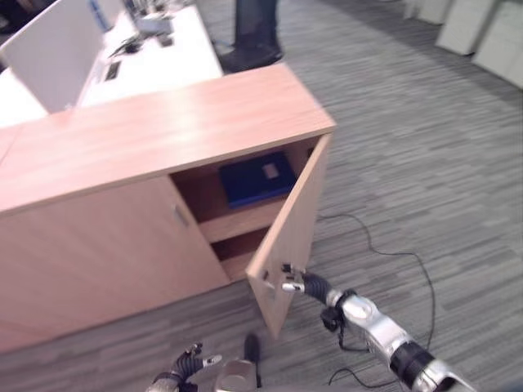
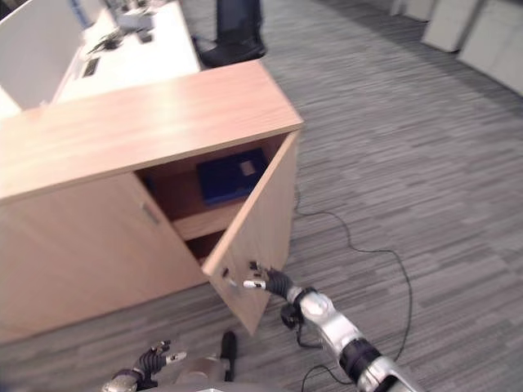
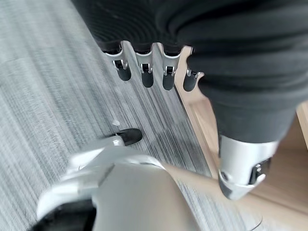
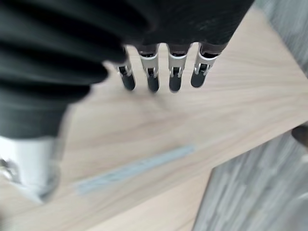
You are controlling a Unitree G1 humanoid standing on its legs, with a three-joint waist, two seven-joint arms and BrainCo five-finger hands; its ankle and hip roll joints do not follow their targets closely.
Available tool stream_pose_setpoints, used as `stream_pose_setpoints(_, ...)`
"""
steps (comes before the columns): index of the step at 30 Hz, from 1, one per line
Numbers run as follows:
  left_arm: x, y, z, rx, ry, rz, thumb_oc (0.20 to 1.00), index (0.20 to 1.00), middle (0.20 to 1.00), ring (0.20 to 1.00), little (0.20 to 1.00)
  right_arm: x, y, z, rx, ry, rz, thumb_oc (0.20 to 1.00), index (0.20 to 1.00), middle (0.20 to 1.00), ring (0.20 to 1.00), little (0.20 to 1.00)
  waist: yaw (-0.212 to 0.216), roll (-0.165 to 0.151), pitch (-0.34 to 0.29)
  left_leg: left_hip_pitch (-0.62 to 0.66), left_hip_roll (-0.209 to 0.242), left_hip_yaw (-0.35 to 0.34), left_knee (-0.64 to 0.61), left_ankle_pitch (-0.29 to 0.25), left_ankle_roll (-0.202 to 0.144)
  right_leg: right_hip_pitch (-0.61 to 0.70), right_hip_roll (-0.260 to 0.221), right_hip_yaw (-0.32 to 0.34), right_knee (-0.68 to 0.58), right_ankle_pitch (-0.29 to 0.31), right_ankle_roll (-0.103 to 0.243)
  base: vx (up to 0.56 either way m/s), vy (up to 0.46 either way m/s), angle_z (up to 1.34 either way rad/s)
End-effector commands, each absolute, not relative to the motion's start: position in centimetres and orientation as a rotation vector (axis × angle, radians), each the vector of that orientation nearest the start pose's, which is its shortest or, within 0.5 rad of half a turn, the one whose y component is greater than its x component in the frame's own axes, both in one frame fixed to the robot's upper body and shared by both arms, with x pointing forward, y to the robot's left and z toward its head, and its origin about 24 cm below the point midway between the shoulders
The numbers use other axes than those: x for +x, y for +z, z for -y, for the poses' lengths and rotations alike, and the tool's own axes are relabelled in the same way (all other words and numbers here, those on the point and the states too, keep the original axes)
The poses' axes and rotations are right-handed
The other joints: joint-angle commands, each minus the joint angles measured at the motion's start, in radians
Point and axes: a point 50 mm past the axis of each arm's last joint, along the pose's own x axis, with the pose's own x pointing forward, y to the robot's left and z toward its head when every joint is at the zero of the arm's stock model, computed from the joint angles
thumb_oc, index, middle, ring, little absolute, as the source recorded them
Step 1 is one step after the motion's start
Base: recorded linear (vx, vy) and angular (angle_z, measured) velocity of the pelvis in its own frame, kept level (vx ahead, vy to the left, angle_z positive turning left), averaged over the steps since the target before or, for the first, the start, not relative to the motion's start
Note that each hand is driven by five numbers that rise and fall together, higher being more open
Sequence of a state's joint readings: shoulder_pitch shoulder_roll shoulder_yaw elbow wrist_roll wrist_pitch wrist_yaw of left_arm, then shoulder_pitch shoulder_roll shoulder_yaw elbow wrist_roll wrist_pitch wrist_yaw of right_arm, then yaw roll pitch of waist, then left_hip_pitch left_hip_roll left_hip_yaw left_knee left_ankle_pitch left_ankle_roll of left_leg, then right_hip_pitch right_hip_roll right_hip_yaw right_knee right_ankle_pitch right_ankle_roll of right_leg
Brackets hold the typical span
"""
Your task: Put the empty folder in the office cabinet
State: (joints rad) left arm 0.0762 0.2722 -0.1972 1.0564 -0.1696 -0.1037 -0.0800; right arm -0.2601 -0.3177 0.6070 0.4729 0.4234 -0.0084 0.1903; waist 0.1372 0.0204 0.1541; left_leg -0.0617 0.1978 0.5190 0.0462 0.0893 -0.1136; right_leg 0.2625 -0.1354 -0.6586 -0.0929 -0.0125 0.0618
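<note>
A dark blue folder (image 1: 255, 180) lies flat on the upper shelf inside the wooden office cabinet (image 1: 163, 122). The cabinet's right door (image 1: 294, 229) stands swung out towards me, while its left door is closed. My right hand (image 1: 306, 284) is open at the lower outer face of that door, its straight fingers (image 4: 153, 82) pointing at the wood just above the thin metal handle (image 4: 134, 168). It holds nothing. My left hand (image 1: 186, 363) hangs low near the floor in front of the cabinet, with relaxed fingers (image 3: 144, 72) and nothing in it.
Behind the cabinet stands a white desk (image 1: 155, 57) with a pale divider panel (image 1: 57, 49) and small devices. A black office chair stands beside it. Pale cabinets (image 1: 482, 33) line the far right. Grey carpet (image 1: 425, 163) stretches to the right.
</note>
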Motion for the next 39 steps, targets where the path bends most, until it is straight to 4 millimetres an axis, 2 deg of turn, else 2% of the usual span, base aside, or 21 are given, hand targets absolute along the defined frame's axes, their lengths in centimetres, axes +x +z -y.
stream_pose_setpoints(1, 9.8, -14.8, -24.4, 0.240, -0.044, -1.064, 1.000, 1.000, 1.000, 1.000, 1.000, 29.6, 1.6, 8.8, 0.111, 0.514, -0.184, 1.000, 1.000, 1.000, 1.000, 1.000, 0.011, -0.011, -0.041, 0.062, 0.092, -0.077, 0.035, 0.011, -0.065, -0.033, -0.021, 0.068, 0.016, -0.061, 0.064, 0.09, 0.097, 0.60)
stream_pose_setpoints(2, 9.8, -14.8, -24.4, 0.242, -0.046, -1.063, 1.000, 1.000, 1.000, 1.000, 1.000, 29.6, 1.6, 8.9, 0.112, 0.512, -0.183, 1.000, 1.000, 1.000, 1.000, 1.000, 0.010, -0.011, -0.041, 0.063, 0.090, -0.080, 0.031, 0.013, -0.065, -0.032, -0.021, 0.064, 0.016, -0.060, 0.065, 0.17, 0.180, 1.37)
stream_pose_setpoints(3, 8.7, -15.0, -24.9, 0.283, -0.084, -1.111, 1.000, 1.000, 1.000, 1.000, 1.000, 31.9, 3.0, 12.0, 0.170, 0.323, -0.133, 1.000, 1.000, 1.000, 1.000, 1.000, 0.050, -0.023, -0.066, 0.065, 0.053, -0.134, -0.003, 0.000, -0.045, -0.013, -0.034, 0.028, 0.040, -0.059, 0.066, 0.12, 0.139, 1.47)
stream_pose_setpoints(4, 8.8, -14.9, -24.9, 0.286, -0.085, -1.109, 1.000, 1.000, 1.000, 1.000, 1.000, 32.0, 3.1, 12.1, 0.172, 0.321, -0.132, 1.000, 1.000, 1.000, 1.000, 1.000, 0.050, -0.025, -0.065, 0.064, 0.051, -0.137, -0.003, 0.000, -0.044, -0.014, -0.036, 0.026, 0.043, -0.061, 0.067, 0.19, 0.211, 1.50)
stream_pose_setpoints(6, 8.8, -14.7, -25.3, 0.314, -0.121, -1.114, 1.000, 1.000, 1.000, 1.000, 1.000, 34.1, 4.2, 15.9, 0.260, 0.103, -0.109, 1.000, 1.000, 1.000, 1.000, 1.000, 0.091, -0.047, -0.069, 0.057, 0.015, -0.194, -0.017, -0.014, -0.021, -0.012, -0.061, -0.009, 0.104, -0.071, 0.076, 0.10, 0.112, 1.18)
stream_pose_setpoints(7, 8.9, -14.7, -25.4, 0.317, -0.122, -1.111, 1.000, 1.000, 1.000, 1.000, 1.000, 34.2, 4.3, 16.0, 0.263, 0.100, -0.106, 1.000, 1.000, 1.000, 1.000, 1.000, 0.092, -0.049, -0.067, 0.056, 0.012, -0.197, -0.017, -0.015, -0.019, -0.012, -0.064, -0.012, 0.108, -0.073, 0.078, 0.09, 0.115, 1.08)
stream_pose_setpoints(8, 9.1, -14.4, -25.9, 0.325, -0.129, -1.102, 1.000, 1.000, 1.000, 1.000, 1.000, 35.5, 5.6, 18.8, 0.292, -0.026, -0.080, 1.000, 1.000, 1.000, 1.000, 1.000, 0.112, -0.059, -0.068, 0.056, -0.010, -0.227, -0.027, -0.030, -0.002, -0.023, -0.079, -0.020, 0.153, -0.078, 0.089, 0.06, 0.088, 0.53)
stream_pose_setpoints(9, 9.3, -14.3, -25.9, 0.328, -0.130, -1.097, 1.000, 1.000, 1.000, 1.000, 1.000, 35.7, 5.8, 18.9, 0.296, -0.028, -0.074, 1.000, 1.000, 1.000, 1.000, 1.000, 0.114, -0.063, -0.064, 0.055, -0.014, -0.228, -0.027, -0.031, 0.000, -0.026, -0.086, -0.022, 0.162, -0.081, 0.092, 0.08, 0.198, 0.44)
stream_pose_setpoints(10, 9.8, -13.9, -26.7, 0.338, -0.124, -1.085, 1.000, 1.000, 1.000, 1.000, 1.000, 36.6, 7.2, 21.6, 0.333, -0.141, -0.050, 1.000, 1.000, 1.000, 1.000, 1.000, 0.127, -0.069, -0.061, 0.060, -0.035, -0.248, -0.039, -0.048, 0.020, -0.063, -0.120, -0.023, 0.250, -0.078, 0.120, 0.06, 0.187, 0.43)
stream_pose_setpoints(12, 10.1, -13.8, -26.9, 0.343, -0.123, -1.078, 1.000, 1.000, 1.000, 1.000, 1.000, 37.0, 7.6, 22.9, 0.347, -0.186, -0.051, 1.000, 1.000, 1.000, 1.000, 1.000, 0.134, -0.073, -0.059, 0.068, -0.052, -0.249, -0.049, -0.060, 0.034, -0.089, -0.154, -0.015, 0.319, -0.077, 0.144, 0.09, 0.208, 0.46)
stream_pose_setpoints(13, 10.1, -13.5, -27.6, 0.345, -0.097, -1.073, 1.000, 1.000, 1.000, 1.000, 1.000, 37.3, 8.5, 25.3, 0.334, -0.266, -0.065, 1.000, 1.000, 1.000, 1.000, 1.000, 0.137, -0.061, -0.060, 0.103, -0.066, -0.254, -0.068, -0.084, 0.056, -0.135, -0.211, -0.003, 0.458, -0.028, 0.194, 0.03, 0.210, 0.23)
stream_pose_setpoints(14, 10.6, -13.2, -27.9, 0.345, -0.086, -1.056, 1.000, 1.000, 1.000, 1.000, 1.000, 37.4, 9.2, 26.8, 0.332, -0.310, -0.059, 1.000, 1.000, 1.000, 1.000, 1.000, 0.143, -0.050, -0.046, 0.103, -0.068, -0.242, -0.072, -0.065, 0.073, -0.190, -0.239, 0.013, 0.543, 0.034, 0.200, 0.03, 0.195, 0.16)
stream_pose_setpoints(16, 11.1, -12.9, -28.2, 0.360, -0.082, -1.040, 1.000, 1.000, 1.000, 1.000, 1.000, 37.1, 9.4, 28.2, 0.343, -0.351, -0.058, 1.000, 1.000, 1.000, 1.000, 1.000, 0.142, -0.040, -0.041, 0.109, -0.061, -0.254, -0.089, -0.058, 0.073, -0.229, -0.234, 0.062, 0.588, 0.037, 0.200, -0.02, 0.018, 0.17)
stream_pose_setpoints(17, 11.8, -12.5, -28.5, 0.358, -0.072, -1.008, 1.000, 1.000, 1.000, 1.000, 1.000, 36.4, 9.6, 30.5, 0.364, -0.431, -0.056, 1.000, 1.000, 1.000, 1.000, 1.000, 0.132, -0.039, -0.033, 0.113, -0.071, -0.304, -0.118, -0.057, 0.059, -0.252, -0.192, 0.150, 0.513, -0.004, 0.200, 0.01, -0.026, 0.31)
stream_pose_setpoints(18, 11.9, -12.5, -28.5, 0.358, -0.073, -1.007, 1.000, 1.000, 1.000, 1.000, 1.000, 36.4, 9.7, 30.6, 0.365, -0.432, -0.055, 1.000, 1.000, 1.000, 1.000, 1.000, 0.132, -0.037, -0.033, 0.113, -0.070, -0.305, -0.118, -0.058, 0.058, -0.250, -0.189, 0.148, 0.509, -0.003, 0.200, 0.04, -0.057, 0.33)
stream_pose_setpoints(21, 12.3, -12.1, -29.1, 0.377, -0.074, -1.003, 1.000, 1.000, 1.000, 1.000, 1.000, 34.8, 10.7, 34.8, 0.345, -0.569, -0.039, 1.000, 1.000, 1.000, 1.000, 1.000, 0.132, -0.049, -0.037, 0.100, -0.098, -0.382, -0.118, -0.063, 0.032, -0.191, -0.166, 0.169, 0.228, -0.017, 0.183, 0.08, -0.113, 0.72)
stream_pose_setpoints(24, 11.7, -12.6, -28.4, 0.351, -0.086, -1.016, 1.000, 1.000, 1.000, 1.000, 1.000, 33.5, 11.7, 37.4, 0.283, -0.641, -0.051, 1.000, 1.000, 1.000, 1.000, 1.000, 0.133, -0.047, -0.073, 0.088, -0.105, -0.408, -0.115, -0.058, 0.020, -0.117, -0.131, 0.147, 0.122, 0.003, 0.165, 0.12, -0.099, 0.63)
stream_pose_setpoints(30, 12.2, -12.6, -25.1, 0.299, -0.200, -0.950, 1.000, 1.000, 1.000, 1.000, 1.000, 33.0, 11.0, 37.8, 0.268, -0.636, -0.087, 1.000, 1.000, 1.000, 1.000, 1.000, 0.132, -0.024, -0.088, 0.087, -0.105, -0.426, -0.117, -0.045, 0.014, -0.066, -0.108, 0.113, 0.054, 0.018, 0.155, 0.03, -0.038, 0.25)
stream_pose_setpoints(34, 12.0, -12.5, -24.3, 0.227, -0.180, -0.924, 1.000, 1.000, 1.000, 1.000, 1.000, 33.7, 6.6, 32.5, 0.325, -0.444, -0.128, 1.000, 1.000, 1.000, 1.000, 1.000, 0.093, -0.006, -0.080, 0.093, -0.100, -0.405, -0.120, -0.043, 0.011, -0.066, -0.100, 0.133, 0.025, 0.026, 0.149, 0.00, 0.003, 0.00)
stream_pose_setpoints(37, 12.0, -12.2, -24.2, 0.186, -0.138, -0.894, 1.000, 1.000, 1.000, 1.000, 1.000, 31.2, 1.8, 27.2, 0.320, -0.273, -0.184, 1.000, 1.000, 1.000, 1.000, 1.000, 0.051, 0.000, -0.074, 0.101, -0.098, -0.389, -0.123, -0.047, 0.012, -0.073, -0.100, 0.152, 0.023, 0.027, 0.144, 0.00, 0.019, -0.31)
stream_pose_setpoints(39, 12.1, -11.9, -24.3, 0.178, -0.128, -0.877, 1.000, 1.000, 1.000, 1.000, 1.000, 29.4, 0.1, 25.7, 0.305, -0.227, -0.215, 1.000, 1.000, 1.000, 1.000, 1.000, 0.034, 0.000, -0.077, 0.105, -0.097, -0.384, -0.124, -0.048, 0.012, -0.075, -0.100, 0.159, 0.024, 0.028, 0.143, 0.00, 0.015, -0.08)
